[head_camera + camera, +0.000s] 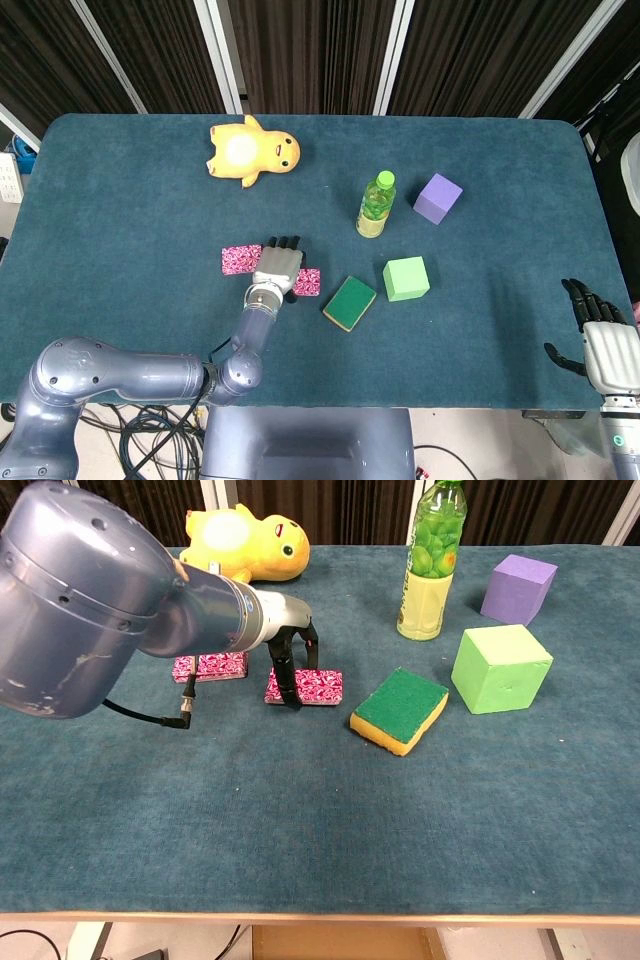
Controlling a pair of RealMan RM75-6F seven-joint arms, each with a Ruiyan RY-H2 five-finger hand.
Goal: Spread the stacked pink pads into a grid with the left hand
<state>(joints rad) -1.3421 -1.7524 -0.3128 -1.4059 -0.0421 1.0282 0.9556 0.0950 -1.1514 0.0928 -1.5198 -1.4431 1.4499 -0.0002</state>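
The left hand (288, 655) has its thumb and downturned fingers gripping one pink pad (312, 687) beside the sponge (400, 711); another pad (211, 666) lies left, apart; the right hand (603, 345) hangs spread, holding nothing.

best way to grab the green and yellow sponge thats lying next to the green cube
Take the sponge across its two long sides, coming down from above. It lies flat, green face up, turned at a slant on the table, so the hand's grip should be turned to match. Its yellow edge is low, leaving little to hold from the side. The green cube stands clear, so both long sides look reachable.
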